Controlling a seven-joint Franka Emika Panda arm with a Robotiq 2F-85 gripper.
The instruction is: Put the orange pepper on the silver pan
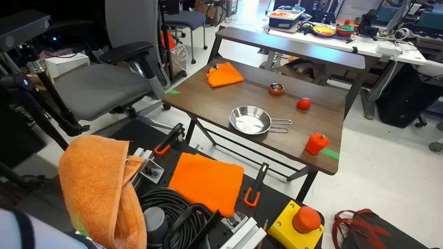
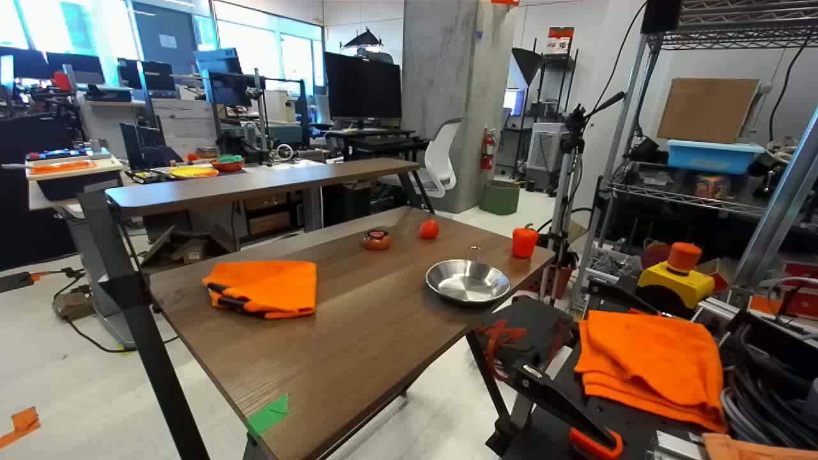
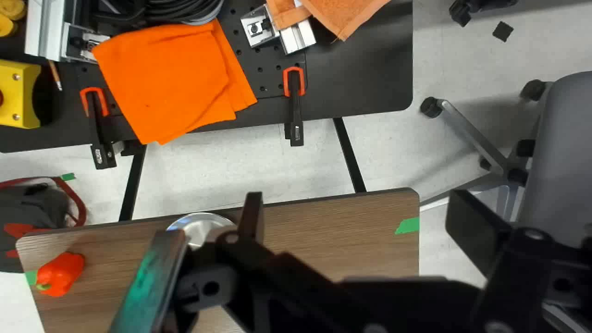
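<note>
In the wrist view the gripper [image 3: 358, 222] has its jaws spread wide, with brown tabletop and pale floor showing in the gap. A dark part of it hides some of the silver pan [image 3: 198, 224]; how high it stands above the pan I cannot tell. In both exterior views the pan sits flat on the brown table [image 1: 204, 100], near the edge facing the black bench [image 3: 360, 88], its shiny inside turned up.

The orange pepper [image 1: 316, 144] stands upright on the table, apart from the pan on its handle side, near the corner and just beside a strip of green tape [image 1: 330, 153]. Farther from the bench than the pan lies a red round object [image 1: 304, 103], with a glossy-topped orange-brown object [image 1: 276, 89] near it. Away from the pan's handle, toward the raised shelf [image 1: 290, 45], is a folded orange cloth [image 2: 262, 287].

Across the edge from the pan, the bench carries an orange sheet of fabric [image 3: 171, 78], clamps [image 3: 294, 108], a coil of dark cable [image 1: 166, 197], a towel [image 1: 97, 180] and a yellow box [image 1: 283, 224] with a red-orange button [image 1: 306, 219].
</note>
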